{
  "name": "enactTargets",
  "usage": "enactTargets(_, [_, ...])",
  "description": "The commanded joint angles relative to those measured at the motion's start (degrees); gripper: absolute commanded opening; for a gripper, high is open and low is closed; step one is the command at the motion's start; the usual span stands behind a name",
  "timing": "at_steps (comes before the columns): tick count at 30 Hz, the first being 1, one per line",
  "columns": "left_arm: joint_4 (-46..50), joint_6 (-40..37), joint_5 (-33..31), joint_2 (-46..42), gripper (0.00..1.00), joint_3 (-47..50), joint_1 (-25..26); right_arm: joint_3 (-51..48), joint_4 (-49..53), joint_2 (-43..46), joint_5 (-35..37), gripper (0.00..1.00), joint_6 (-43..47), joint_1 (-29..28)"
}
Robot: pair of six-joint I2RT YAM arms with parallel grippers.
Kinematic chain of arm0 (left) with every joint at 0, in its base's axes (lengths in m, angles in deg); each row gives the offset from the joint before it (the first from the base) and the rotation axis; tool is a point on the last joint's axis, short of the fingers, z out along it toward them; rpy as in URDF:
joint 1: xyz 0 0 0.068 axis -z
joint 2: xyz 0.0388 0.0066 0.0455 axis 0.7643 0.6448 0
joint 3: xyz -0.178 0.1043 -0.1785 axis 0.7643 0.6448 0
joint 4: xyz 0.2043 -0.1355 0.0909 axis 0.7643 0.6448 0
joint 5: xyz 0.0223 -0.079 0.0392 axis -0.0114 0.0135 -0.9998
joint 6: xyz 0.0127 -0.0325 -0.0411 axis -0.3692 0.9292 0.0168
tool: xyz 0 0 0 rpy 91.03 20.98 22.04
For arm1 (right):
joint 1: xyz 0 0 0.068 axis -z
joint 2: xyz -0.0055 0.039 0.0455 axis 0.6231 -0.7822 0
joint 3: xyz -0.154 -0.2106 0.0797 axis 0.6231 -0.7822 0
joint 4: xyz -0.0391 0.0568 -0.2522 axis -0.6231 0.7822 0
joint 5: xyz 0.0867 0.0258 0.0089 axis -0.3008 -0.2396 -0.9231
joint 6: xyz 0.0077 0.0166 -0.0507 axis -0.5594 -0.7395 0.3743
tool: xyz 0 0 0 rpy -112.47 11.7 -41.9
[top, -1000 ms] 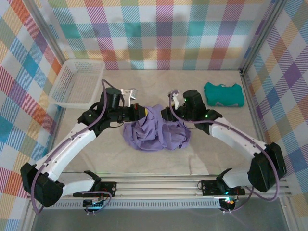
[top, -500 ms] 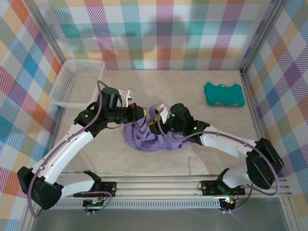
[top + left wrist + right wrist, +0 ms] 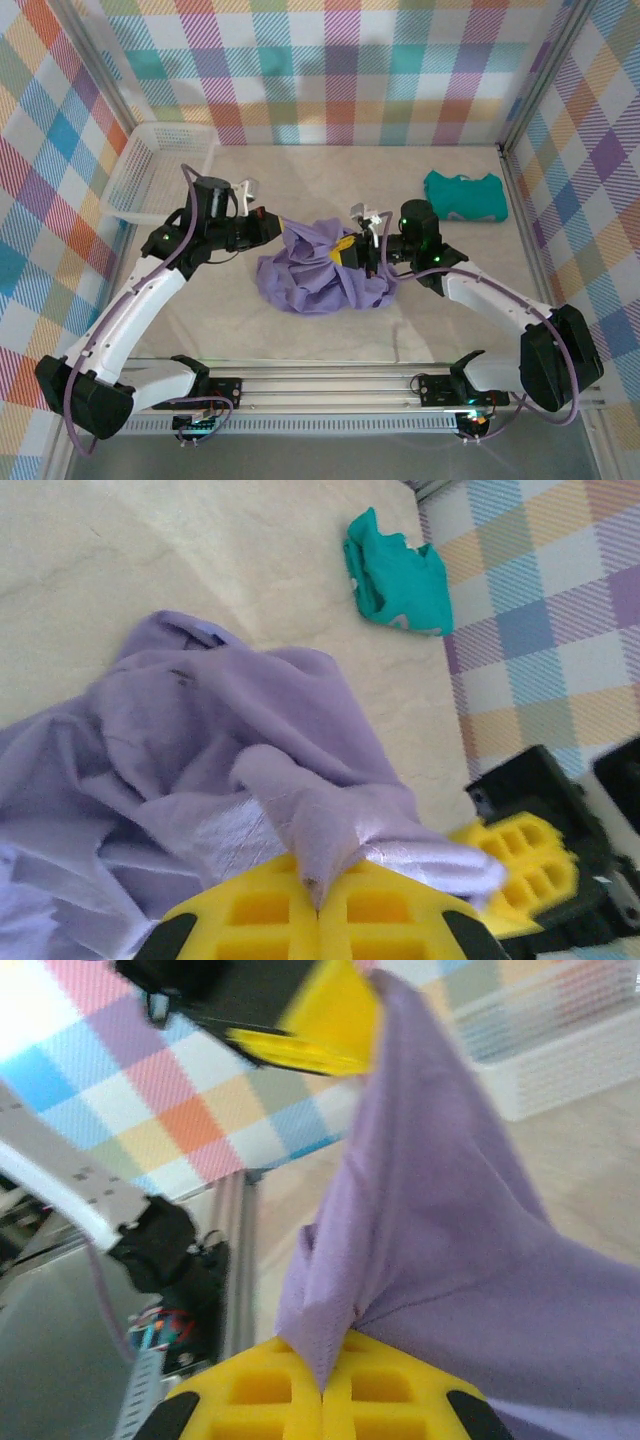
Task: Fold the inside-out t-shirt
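- One lavender t-shirt (image 3: 320, 278) lies bunched in a heap at the middle of the table (image 3: 330, 180), raised slightly where the grippers hold it.
- Two arms meet at it. The left gripper (image 3: 283, 224) has its yellow pads (image 3: 262, 912) pressed together on a ridge of the purple cloth at the heap's left top edge.
- The right gripper (image 3: 346, 252) is likewise clamped on a fold (its wrist view shows cloth rising straight from the closed seam between the pads (image 3: 262, 1388)), on the heap's right side.
- One teal garment (image 3: 463, 196) sits folded at the far right, well apart from the shirt.
- One white basket (image 3: 170, 128) of slotted plastic stands at the far left corner.
- The table is pale beige with faint marbling; the walls (image 3: 330, 60) are a pastel plaid, and a metal rail (image 3: 330, 385) runs along the near edge.
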Motion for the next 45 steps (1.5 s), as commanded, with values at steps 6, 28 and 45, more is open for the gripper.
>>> enactTargets(6, [0.6,-7.4,-4.8,-0.5,0.34,2.8,2.4,6.2,0.5,-3.8,-10.4,0.0,-0.1,0.4])
enactTargets(28, [-5.0,-15.3,-4.0,5.7,0.61,3.8,8.6,12.3,13.0,-5.2,-14.1,0.0,7.1,2.3])
enactTargets(45, [-12.8,0.7,23.3,-8.0,0.0,5.8,-3.7,5.0,17.8,3.1,11.4,0.0,10.7,4.4])
